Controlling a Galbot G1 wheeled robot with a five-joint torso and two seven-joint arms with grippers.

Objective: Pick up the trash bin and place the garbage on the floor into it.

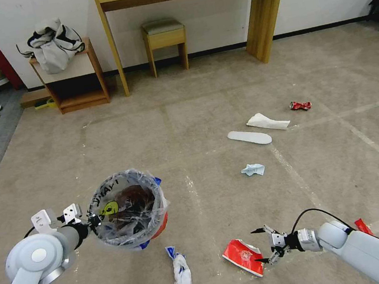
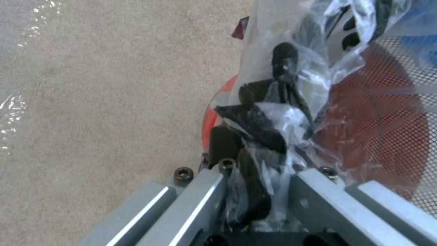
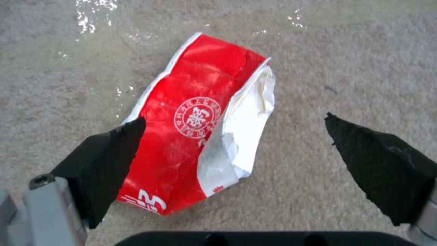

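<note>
1. On carpet (image 1: 197,127), low right: carton (image 1: 243,256) flat, between spread tips of right gripper (image 1: 262,245).
2. Risk: tips skating over flat card, no pinch.
3. Left gripper (image 1: 93,220) clamped on bin (image 1: 128,209) rim and liner; liner slip possible, tilting bin.

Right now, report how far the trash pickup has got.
Done: the left gripper is shut on the rim of the trash bin, holding it up. In hand: the right gripper hangs open at the red-and-white carton on the floor. Left: the carton, white-blue wrapper, slipper, tissue, blue-white scrap and red can.
</note>
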